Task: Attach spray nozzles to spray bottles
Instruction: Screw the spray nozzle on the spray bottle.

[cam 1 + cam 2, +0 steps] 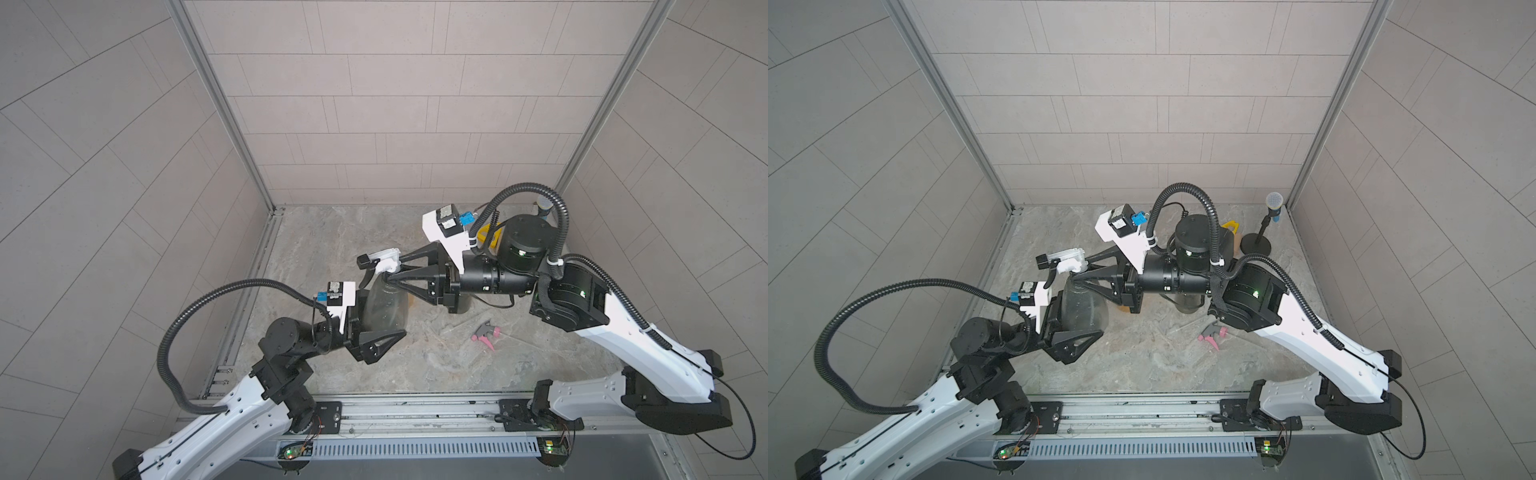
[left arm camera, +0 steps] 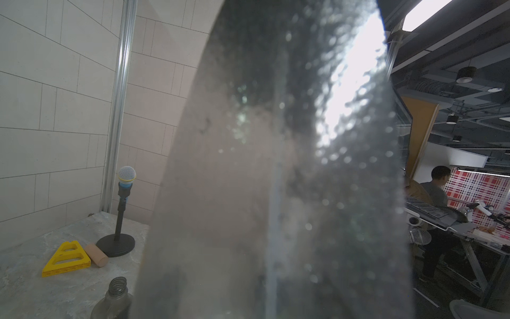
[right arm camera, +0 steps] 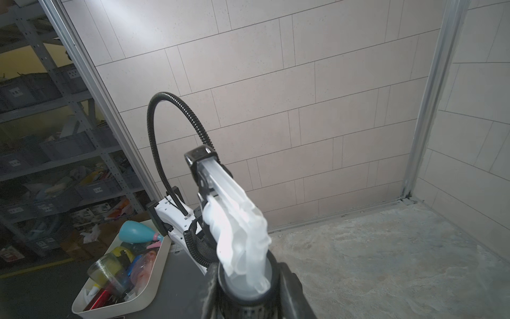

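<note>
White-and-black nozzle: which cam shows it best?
Right wrist: the white-and-black nozzle fills the centre, close up, its collar inside the right gripper. Both top views show it whole but small, on the grey bottle neck. Left wrist shows none of it; the grey bottle blocks that view.

Open tabletop (image 1: 436, 374) runs along the front and far left. A grey-and-pink nozzle (image 1: 485, 333) lies right of centre. A grey bottle (image 2: 113, 298), yellow block (image 2: 66, 259) and microphone stand (image 1: 1260, 245) crowd the back right.

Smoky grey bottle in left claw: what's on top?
A white-and-black plastic trigger nozzle, right claw closed around its collar, sits on the smoky grey bottle. Threads are covered by collar and claw.
</note>
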Robot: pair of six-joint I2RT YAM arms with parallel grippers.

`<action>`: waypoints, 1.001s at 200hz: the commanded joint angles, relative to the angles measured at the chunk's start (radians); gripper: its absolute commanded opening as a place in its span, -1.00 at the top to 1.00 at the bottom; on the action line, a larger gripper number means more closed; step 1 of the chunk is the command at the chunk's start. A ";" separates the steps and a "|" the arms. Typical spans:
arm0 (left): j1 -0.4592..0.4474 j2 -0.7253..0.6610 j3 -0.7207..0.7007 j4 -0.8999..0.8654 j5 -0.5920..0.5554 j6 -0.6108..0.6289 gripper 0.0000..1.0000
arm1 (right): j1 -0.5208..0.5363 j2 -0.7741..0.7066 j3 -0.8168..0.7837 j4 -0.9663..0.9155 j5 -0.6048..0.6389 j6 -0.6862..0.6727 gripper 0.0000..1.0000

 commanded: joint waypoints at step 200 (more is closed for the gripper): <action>-0.004 -0.037 0.103 -0.144 -0.241 0.110 1.00 | 0.464 0.081 -0.142 0.172 1.036 0.095 0.28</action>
